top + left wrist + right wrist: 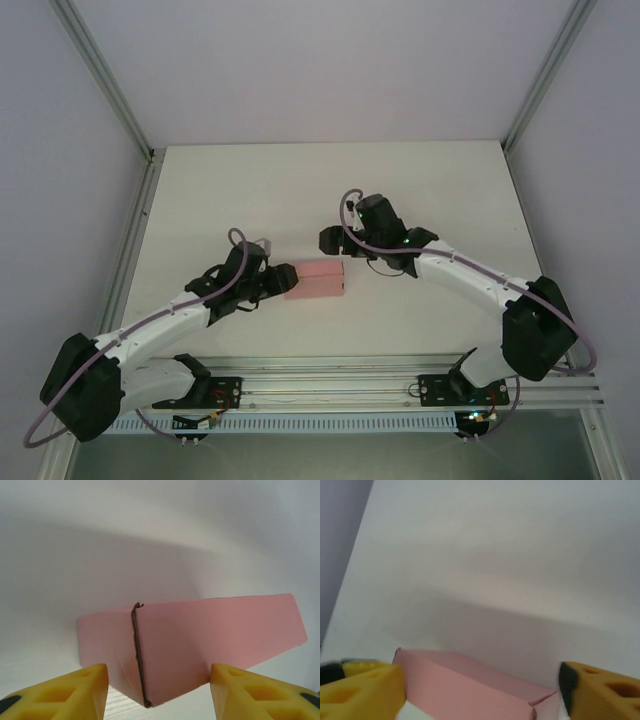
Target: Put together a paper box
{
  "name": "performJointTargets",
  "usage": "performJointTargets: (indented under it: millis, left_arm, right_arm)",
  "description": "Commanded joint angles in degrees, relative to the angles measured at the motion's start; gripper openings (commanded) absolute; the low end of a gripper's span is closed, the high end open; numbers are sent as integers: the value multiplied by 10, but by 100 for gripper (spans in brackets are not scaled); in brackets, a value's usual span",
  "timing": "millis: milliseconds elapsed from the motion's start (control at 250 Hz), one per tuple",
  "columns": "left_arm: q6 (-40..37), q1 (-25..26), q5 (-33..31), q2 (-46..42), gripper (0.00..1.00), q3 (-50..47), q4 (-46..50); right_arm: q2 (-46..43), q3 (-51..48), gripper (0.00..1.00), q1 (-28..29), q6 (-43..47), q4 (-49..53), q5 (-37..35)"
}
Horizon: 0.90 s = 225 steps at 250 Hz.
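Observation:
The paper box [315, 281] is a small folded pink rectangular box lying flat on the white table [250, 190], mid-way between the arms. My left gripper [283, 281] is at its left end. In the left wrist view the box's near corner [150, 655] with its dark card seam sits between the yellow fingertips [75, 692]; the left gripper [159, 692] is open and not pinching it. My right gripper [333, 243] hovers just behind the box's back right corner. In the right wrist view the right gripper [482, 692] is open wide above the box [465, 687], nothing held.
Grey walls and aluminium frame posts [130, 120] bound the table at left and right. An aluminium rail [330, 380] carrying the arm bases runs along the near edge. Bare white table lies behind the box.

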<state>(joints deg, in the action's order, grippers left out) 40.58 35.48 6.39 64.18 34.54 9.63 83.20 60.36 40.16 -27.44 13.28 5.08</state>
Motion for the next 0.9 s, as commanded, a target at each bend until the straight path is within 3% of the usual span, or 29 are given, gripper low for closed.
performJointTargets:
  millis: [0,184,311,379,547,639,723,791,894]
  left_arm:
    - [-20,2,-1,8,56,18,27]
    - [-25,2,-20,-29,60,19,59]
    - [-30,1,-54,-62,81,35,107]
    - [-36,0,-83,-79,100,53,144]
    - [-42,-10,-273,-116,100,124,294]
    - [-52,-28,-341,-124,100,150,345]
    - [-58,-39,-374,-133,100,155,356]
    - [-67,-44,-378,-139,100,154,356]
    - [-74,-47,-387,-152,100,149,354]
  right_arm:
    - [-11,14,100,1,304,29,134]
    - [23,14,100,-1,629,92,151]
    - [114,117,100,-1,736,226,158]
    - [152,159,100,3,753,251,142]
    - [212,204,100,18,814,295,126]
    - [248,235,100,28,820,337,124]
    - [267,235,91,39,812,310,77]
    - [262,224,74,42,803,277,67]
    - [235,216,63,44,795,256,58]
